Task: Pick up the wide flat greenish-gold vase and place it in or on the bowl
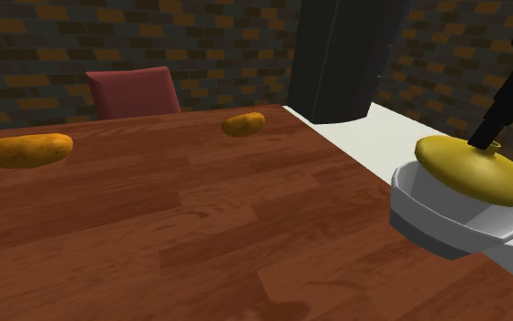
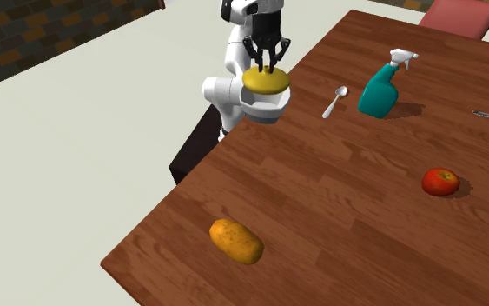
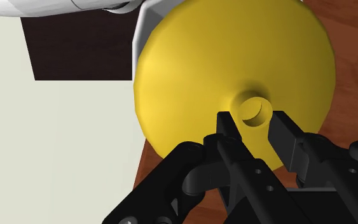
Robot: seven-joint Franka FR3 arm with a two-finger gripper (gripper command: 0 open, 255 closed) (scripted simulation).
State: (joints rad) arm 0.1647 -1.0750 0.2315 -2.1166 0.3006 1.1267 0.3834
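On the shoulder view's left the surface [image 1: 200, 246] carries a potato [image 1: 26, 150]. At its right edge the yellow vase [image 1: 473, 169] is tilted over the white bowl [image 1: 446, 219]. The wrist view shows the pincer [image 3: 254, 121] at the vase's neck; whether it is grasping or loose I cannot tell. The second exterior view adds a spoon [image 2: 335, 102], a teal spray bottle [image 2: 381, 87] and an apple [image 2: 440, 182].

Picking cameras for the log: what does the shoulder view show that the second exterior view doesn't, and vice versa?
Shoulder view: one orange-yellow lump and a second, smaller one on the table, against a single one in the other view.
Second exterior view: a teal spray bottle, a spoon and a red apple.
Both: the yellow vase tilted over the white bowl, the gripper at its neck, the wooden table and the red chair.
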